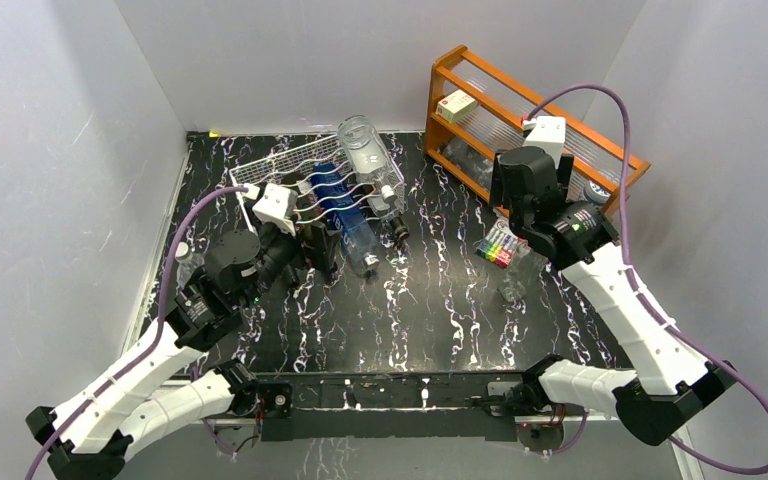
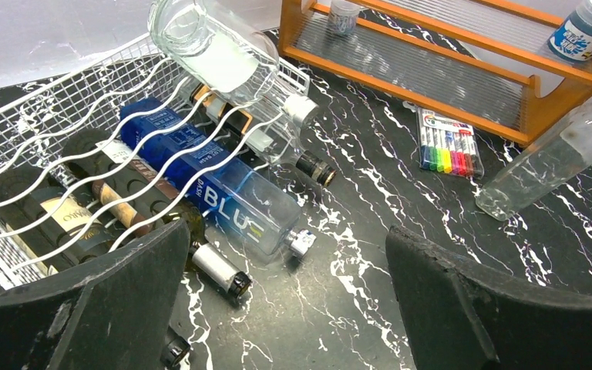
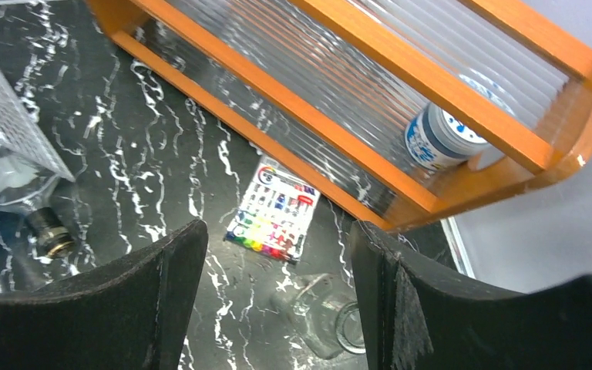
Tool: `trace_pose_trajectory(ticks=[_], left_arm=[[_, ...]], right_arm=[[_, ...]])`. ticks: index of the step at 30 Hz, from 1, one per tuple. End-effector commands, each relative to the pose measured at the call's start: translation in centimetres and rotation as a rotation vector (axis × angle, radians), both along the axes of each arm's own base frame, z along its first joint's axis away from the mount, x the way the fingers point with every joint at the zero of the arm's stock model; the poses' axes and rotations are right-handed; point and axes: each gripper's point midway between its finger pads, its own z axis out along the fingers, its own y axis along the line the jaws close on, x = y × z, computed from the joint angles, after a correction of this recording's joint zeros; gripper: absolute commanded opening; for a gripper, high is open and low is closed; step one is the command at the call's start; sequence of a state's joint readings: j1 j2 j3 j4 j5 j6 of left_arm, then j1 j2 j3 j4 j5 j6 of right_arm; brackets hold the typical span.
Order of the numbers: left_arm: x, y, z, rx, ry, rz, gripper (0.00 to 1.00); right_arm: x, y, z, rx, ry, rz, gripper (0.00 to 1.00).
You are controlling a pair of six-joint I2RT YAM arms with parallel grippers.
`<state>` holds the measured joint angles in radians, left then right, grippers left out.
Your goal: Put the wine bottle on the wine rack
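Just below right end effector, wine bottle

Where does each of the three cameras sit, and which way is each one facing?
Top external: fixed above and behind the arm bases, looking down on the table; left arm and right arm show.
Left wrist: on the left arm, facing the wine rack; the open left end effector frames the bottom.
Right wrist: on the right arm, facing the orange shelf; the open right end effector frames the bottom.
Shared: both wrist views show the marker pack and orange shelf.
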<state>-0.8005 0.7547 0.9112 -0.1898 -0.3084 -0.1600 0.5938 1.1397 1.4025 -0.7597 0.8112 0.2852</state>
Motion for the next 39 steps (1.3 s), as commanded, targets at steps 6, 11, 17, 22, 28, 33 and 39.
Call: trace_pose_trajectory(ticks=[6,11,17,22,28,33,39], left_arm=[[-0.1,-0.6,0.7,-0.041,-0.005,-0.016,0.98],[0.1,-0.9,0.3,-0.036,0.012,-0.02,0.98],[0.3,-1.5,-0.3,-0.04,0.026,-0.033,0.98],[0.5,-2.0,-0.6,-0.033,0.036,-0.043,0.98],[0.5,-2.1,-0.8,-0.035,0.043,-0.043,0.98],[0.5,-2.1,-0.8,-0.035,0.047,-0.042,0.98],[0.6,-2.2,-1.3,-0.027,0.057,-0.041,0.98]], right_arm=[[-0.8,-3.5,-2.5,0.03,0.036,-0.134,0.79],[-1.8,-4.6,-4.5,0.091,0.082,-0.156,0.79],[-3.7,-4.1,-7.6,0.195,0.142,-0.151,0.76],[-4.2,-3.7,-8.4,0.218,0.139,-0.12,0.66],[-4.4,-5.0,-8.7,0.175,0.125,-0.172,0.48],[-3.9,-5.2,-8.0,0.146,0.091,-0.158,0.33],[-3.3,-4.0,-6.4,0.143,0.055,-0.056,0.09]])
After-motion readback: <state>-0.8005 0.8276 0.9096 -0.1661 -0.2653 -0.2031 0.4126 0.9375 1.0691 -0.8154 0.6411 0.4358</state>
